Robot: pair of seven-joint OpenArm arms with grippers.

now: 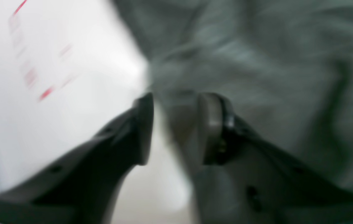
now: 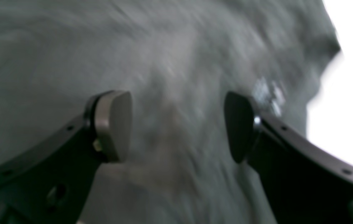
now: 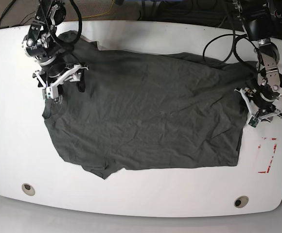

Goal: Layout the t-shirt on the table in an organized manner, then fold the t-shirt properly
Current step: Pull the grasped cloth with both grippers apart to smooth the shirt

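My right gripper (image 3: 59,83) hangs parted and empty over one end of the t-shirt (image 3: 150,111), which lies spread lengthwise across the table (image 3: 131,199) between my arms. My left gripper (image 3: 262,108), jaws apart, grasping nothing, hangs over the other end.

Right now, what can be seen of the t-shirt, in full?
The t-shirt is dark charcoal-grey soft fabric, wrinkled, spread mostly flat across the white table. One sleeve sticks out at the near edge. A small pale label shows in the right wrist view. The right gripper and left gripper hover at its opposite ends, both open, holding nothing.
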